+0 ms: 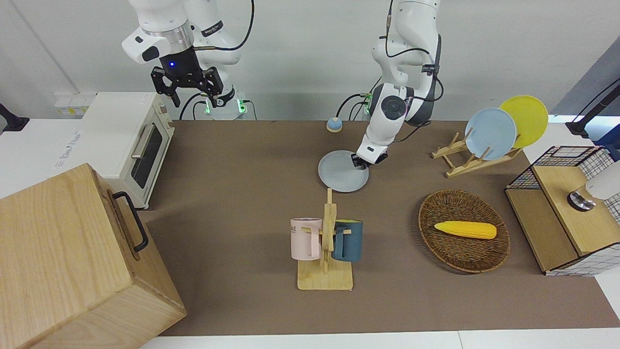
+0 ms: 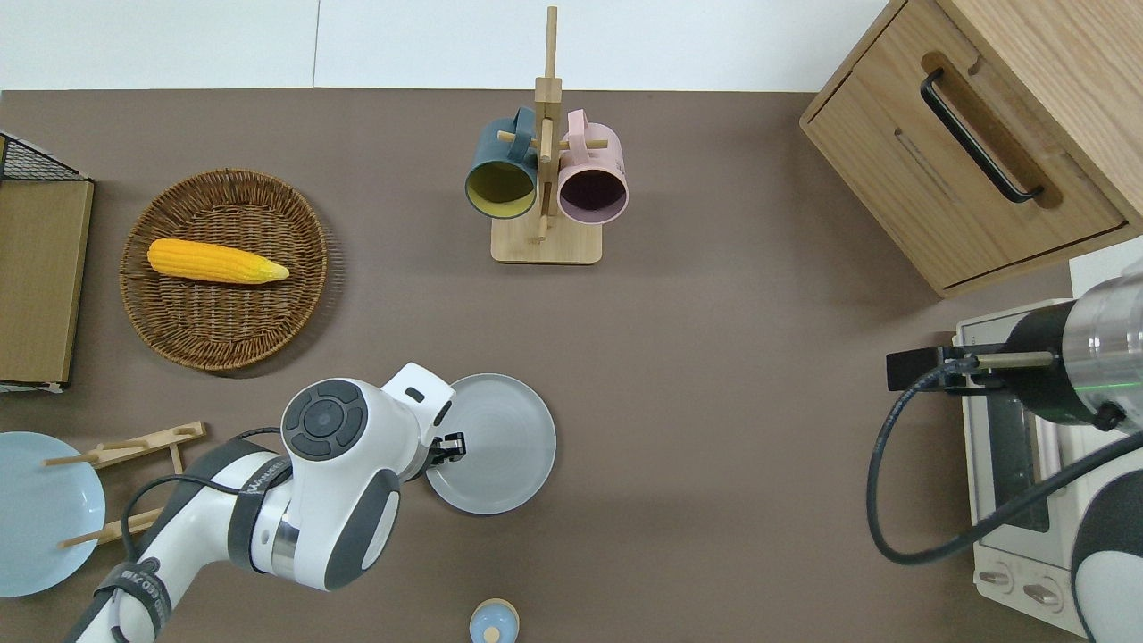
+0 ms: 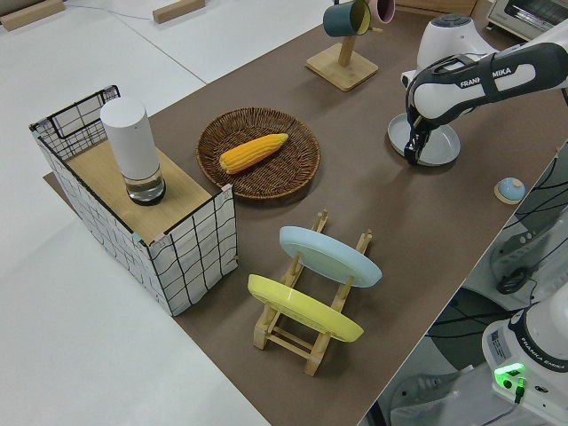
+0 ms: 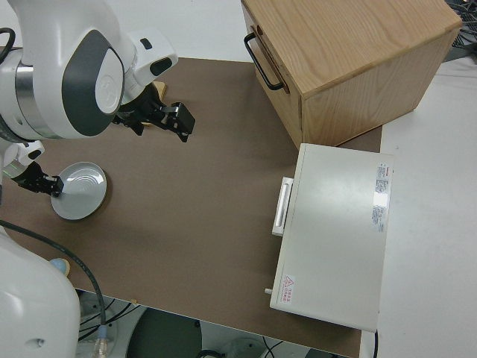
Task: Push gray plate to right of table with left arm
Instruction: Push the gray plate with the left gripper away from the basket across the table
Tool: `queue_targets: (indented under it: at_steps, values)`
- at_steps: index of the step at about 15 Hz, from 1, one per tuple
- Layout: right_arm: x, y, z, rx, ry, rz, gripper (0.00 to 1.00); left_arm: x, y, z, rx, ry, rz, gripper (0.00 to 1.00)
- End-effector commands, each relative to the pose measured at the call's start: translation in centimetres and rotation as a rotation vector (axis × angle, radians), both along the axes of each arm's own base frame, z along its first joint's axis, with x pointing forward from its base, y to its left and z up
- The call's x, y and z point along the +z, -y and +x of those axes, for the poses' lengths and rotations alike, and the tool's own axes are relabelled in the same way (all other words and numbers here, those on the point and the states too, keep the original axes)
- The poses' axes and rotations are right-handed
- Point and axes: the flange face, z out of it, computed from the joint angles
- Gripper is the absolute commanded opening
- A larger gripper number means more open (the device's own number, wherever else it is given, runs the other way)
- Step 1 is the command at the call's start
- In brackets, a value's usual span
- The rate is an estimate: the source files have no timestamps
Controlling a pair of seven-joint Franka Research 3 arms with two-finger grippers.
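Note:
The gray plate [image 1: 339,173] [image 2: 500,446] lies flat on the brown table [image 1: 232,194], about midway along it and in the half nearer the robots. My left gripper [image 1: 362,164] [image 2: 452,444] is down at the plate's rim, on the edge that faces the left arm's end of the table. The left side view shows this gripper [image 3: 413,156] touching the plate [image 3: 435,142]. The right side view shows the same contact between gripper [image 4: 52,186] and plate [image 4: 80,192]. My right gripper [image 1: 188,89] is parked, open and empty.
A mug rack [image 1: 325,242] with a pink and a dark-blue mug stands farther from the robots than the plate. A wicker basket [image 1: 464,252] with corn, a plate rack [image 1: 489,133] and a wire crate [image 1: 566,208] fill the left arm's end. A toaster oven [image 1: 131,140] and wooden cabinet [image 1: 72,261] stand at the right arm's end.

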Motion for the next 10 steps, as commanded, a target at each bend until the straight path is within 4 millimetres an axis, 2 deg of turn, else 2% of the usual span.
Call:
queue_targets:
  at_steps: [1,5,10]
  values:
    - [0.0,0.0,-0.8,-0.021,-0.003,0.009,0.996,-0.5,2.6,-1.4,0.056,0.014,-0.019,0.00]
    - [0.0,0.0,-0.8,-0.021,-0.003,0.009,0.996,-0.1,5.5,-2.5,0.082,0.038,-0.030,0.00]
    - [0.0,0.0,-0.8,-0.021,-0.003,0.009,0.996,0.2,8.2,-3.3,0.098,0.077,-0.054,0.00]
